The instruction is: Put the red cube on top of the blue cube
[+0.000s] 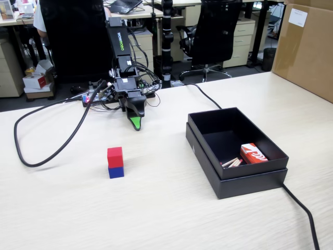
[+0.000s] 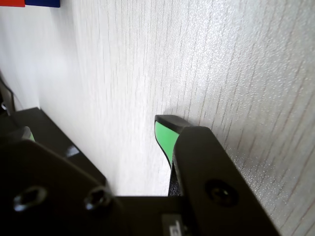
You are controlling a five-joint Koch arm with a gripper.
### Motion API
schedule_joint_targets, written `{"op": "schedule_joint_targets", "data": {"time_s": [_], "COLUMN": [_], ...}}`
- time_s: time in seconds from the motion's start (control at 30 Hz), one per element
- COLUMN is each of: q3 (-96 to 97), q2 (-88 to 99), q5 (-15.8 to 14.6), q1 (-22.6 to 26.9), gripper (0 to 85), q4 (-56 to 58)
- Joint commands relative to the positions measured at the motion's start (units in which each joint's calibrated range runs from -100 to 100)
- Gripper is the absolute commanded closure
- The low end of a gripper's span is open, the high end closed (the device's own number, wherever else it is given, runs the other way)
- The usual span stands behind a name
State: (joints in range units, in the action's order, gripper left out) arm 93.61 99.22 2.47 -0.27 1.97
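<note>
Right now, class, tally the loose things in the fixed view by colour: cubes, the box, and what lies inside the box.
Red cube: 1
Blue cube: 1
Black box: 1
Red-and-white packet: 1
Pale sticks: a small bundle, too small to count singly, tallied as 1
Total: 5

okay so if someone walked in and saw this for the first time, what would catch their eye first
Likely the red cube stacked squarely on the blue cube, bright against the pale table, left of centre in the fixed view. Next, the open black box to their right and the black arm behind, its green-tipped gripper pointing down.
</note>
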Motion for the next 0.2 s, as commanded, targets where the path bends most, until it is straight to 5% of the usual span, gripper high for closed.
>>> {"op": "schedule_joint_targets", "data": {"time_s": [0.0,0.17], "q3": [1.77,1.77], "q2": [-0.26,-0.26], "q5": [0.24,0.24], "q1": [0.0,0.0], "gripper": [36.8,36.8], "q4": [0.75,0.75]}}
